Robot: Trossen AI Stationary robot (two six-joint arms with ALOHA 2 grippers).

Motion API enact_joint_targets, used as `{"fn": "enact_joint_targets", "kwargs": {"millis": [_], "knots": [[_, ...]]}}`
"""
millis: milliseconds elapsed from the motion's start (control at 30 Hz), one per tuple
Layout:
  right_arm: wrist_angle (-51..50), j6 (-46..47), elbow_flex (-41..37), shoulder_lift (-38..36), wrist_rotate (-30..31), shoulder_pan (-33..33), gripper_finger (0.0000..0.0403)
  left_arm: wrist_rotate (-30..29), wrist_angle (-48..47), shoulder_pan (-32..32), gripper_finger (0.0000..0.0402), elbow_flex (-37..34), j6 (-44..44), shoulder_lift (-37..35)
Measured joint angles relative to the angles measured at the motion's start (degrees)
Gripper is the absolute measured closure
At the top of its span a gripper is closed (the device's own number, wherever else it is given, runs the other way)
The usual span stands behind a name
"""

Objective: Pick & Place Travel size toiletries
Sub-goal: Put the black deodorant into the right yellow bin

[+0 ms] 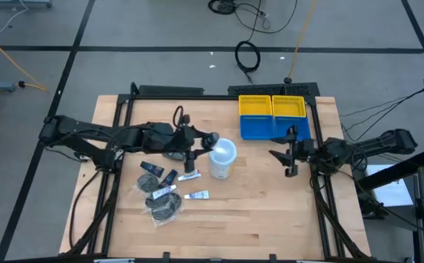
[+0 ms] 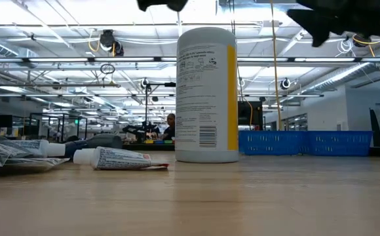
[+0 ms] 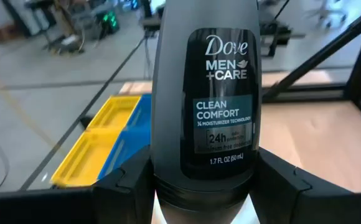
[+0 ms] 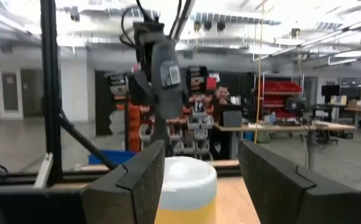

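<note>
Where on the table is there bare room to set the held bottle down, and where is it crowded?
Bare wood runs along the near edge of the table and between the white tub and the right hand. It is crowded left of the tub, where tubes and wrapped discs cluster below the left hand holding the grey bottle.

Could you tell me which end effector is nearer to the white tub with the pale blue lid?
Left. The left end effector, gripping a dark grey Dove bottle, sits right beside the white tub. The right end effector hangs open, farther off by the blue bin.
</note>
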Motion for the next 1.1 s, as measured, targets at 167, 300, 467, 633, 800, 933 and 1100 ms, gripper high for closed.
{"fn": "enact_joint_targets", "kwargs": {"millis": [167,300,467,633,800,933,1100], "knots": [[4.3,-1.5,6.0,10.0,0.0,0.0,0.0206,2.0,5.3,0.0,0.021,-0.1,0.1,4.3],[4.2,-3.5,10.5,16.3,0.0,0.0,0.0206,3.8,9.5,0.0,0.021,-0.1,0.0,7.4],[4.8,-5.3,15.2,22.0,0.0,0.0,0.0206,4.4,12.8,0.0,0.021,-0.1,-0.1,9.5],[6.1,-6.3,18.1,26.0,0.0,-0.1,0.0206,5.2,13.6,0.0,0.021,-0.1,0.1,9.8],[6.6,-7.7,20.6,29.3,-1.8,-0.1,0.0206,5.3,14.6,0.0,0.021,-0.1,0.3,9.8],[7.0,-8.6,23.3,32.3,-3.2,-0.1,0.0206,5.3,15.1,0.1,0.021,-0.1,1.4,9.8],[6.8,-10.6,25.1,34.6,-3.3,-0.1,0.0202,5.3,15.2,0.1,0.021,-0.1,1.6,9.8]]}}
